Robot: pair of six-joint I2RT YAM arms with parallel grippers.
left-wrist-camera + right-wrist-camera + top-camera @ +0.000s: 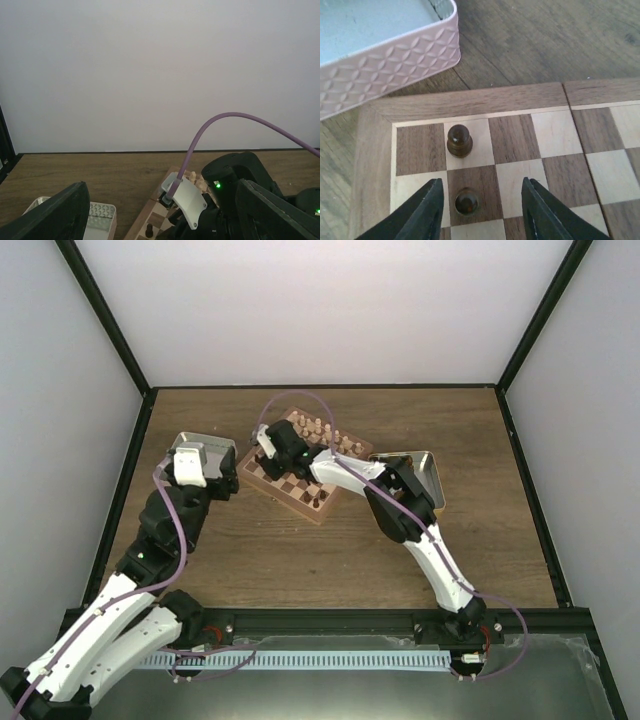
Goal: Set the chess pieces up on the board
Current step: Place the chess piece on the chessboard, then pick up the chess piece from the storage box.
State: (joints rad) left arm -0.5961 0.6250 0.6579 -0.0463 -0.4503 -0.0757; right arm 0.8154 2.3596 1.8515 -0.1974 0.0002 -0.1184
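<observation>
In the right wrist view my right gripper (481,184) stands open just above a corner of the board (470,97). A dark brown chess piece (466,201) stands upright on a dark square between the fingers, nearer the left finger and touching neither. A second dark piece (459,140) stands one square further on, on a light square. From above, the right gripper (268,460) is over the board's (290,486) left corner. My left gripper (197,468) hangs open and holds nothing, over the left tin (205,445). More dark pieces (316,499) stand along the board's near edge.
Pale pieces (315,427) line the board's far edge. A second tin (420,476) lies right of the board. The left tin's embossed wall (385,55) sits close to the board corner. In the left wrist view the right arm's wrist (235,190) shows at the lower right.
</observation>
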